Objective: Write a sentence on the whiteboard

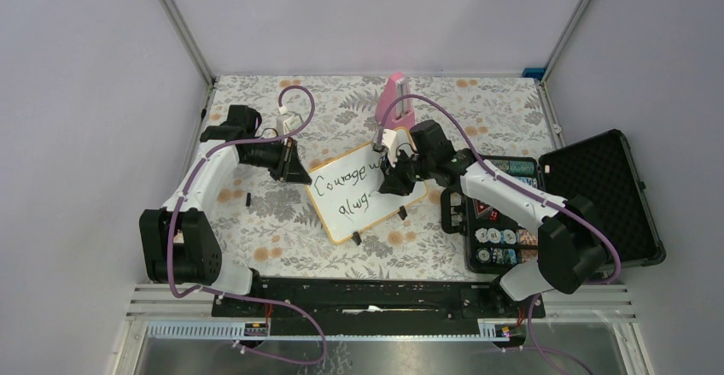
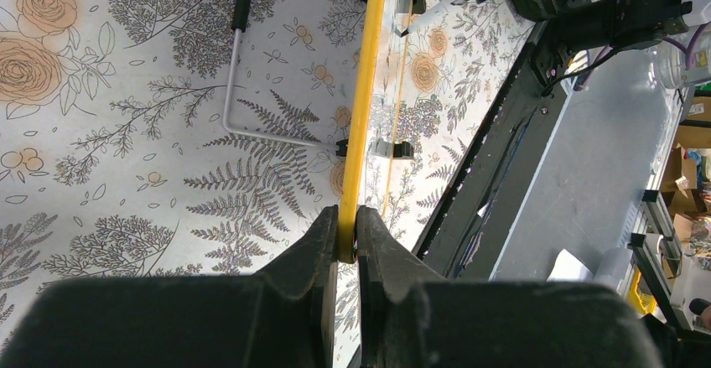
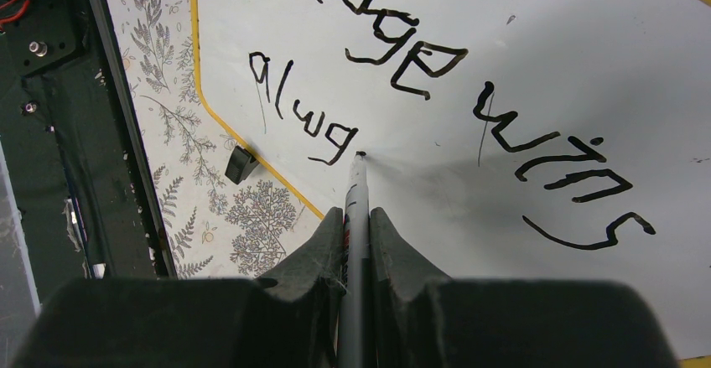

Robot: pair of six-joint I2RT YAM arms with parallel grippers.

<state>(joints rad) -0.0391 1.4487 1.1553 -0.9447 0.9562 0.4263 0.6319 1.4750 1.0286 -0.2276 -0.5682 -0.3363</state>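
Note:
The whiteboard (image 1: 341, 225), white with a thin yellow rim, lies tilted at mid-table on small black feet. My left gripper (image 1: 300, 172) is shut on its left rim; in the left wrist view the fingers (image 2: 347, 217) pinch the yellow edge (image 2: 366, 91). My right gripper (image 1: 394, 183) is shut on a grey marker (image 3: 358, 196), tip down on the board (image 3: 537, 41). The sentence (image 3: 419, 58) reads "Courage wins" on one line with "alwa" (image 3: 302, 116) below. The marker tip rests just right of that last letter.
An open black case (image 1: 598, 196) with poker chips lies at the right, close to the right arm. A pink object (image 1: 391, 102) stands behind the board. A small black piece (image 1: 248, 198) lies on the floral cloth left of the board. A wire stand (image 2: 230, 91) shows beside the board.

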